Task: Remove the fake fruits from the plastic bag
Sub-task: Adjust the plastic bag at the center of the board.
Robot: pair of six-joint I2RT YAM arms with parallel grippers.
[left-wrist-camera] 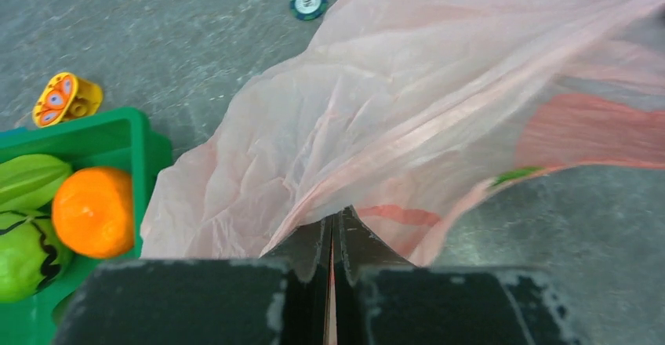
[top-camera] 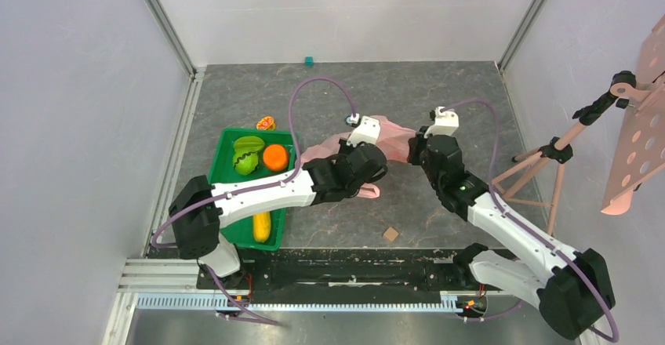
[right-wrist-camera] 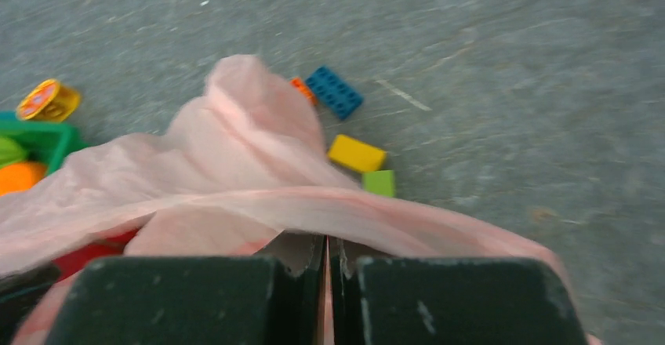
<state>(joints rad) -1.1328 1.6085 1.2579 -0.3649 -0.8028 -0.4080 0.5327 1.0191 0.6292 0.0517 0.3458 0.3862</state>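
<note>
The pink plastic bag (top-camera: 392, 135) hangs stretched between my two grippers above the grey floor. My left gripper (left-wrist-camera: 333, 221) is shut on a fold of the plastic bag (left-wrist-camera: 408, 102), with film pinched between the fingers. My right gripper (right-wrist-camera: 325, 243) is shut on another edge of the plastic bag (right-wrist-camera: 235, 149). A reddish print with a green patch shows on the film in the left wrist view. Something red (right-wrist-camera: 86, 255) sits under the bag's edge in the right wrist view. In the top view both wrists meet at the bag.
A green bin (top-camera: 227, 174) at the left holds an orange ball (top-camera: 275, 157), green fruits (top-camera: 246, 154) and a yellow fruit (top-camera: 262, 226). A yellow-orange toy (top-camera: 267, 123) lies behind it. Toy bricks (right-wrist-camera: 335, 92) lie beyond the bag. A stand (top-camera: 549, 165) is at the right.
</note>
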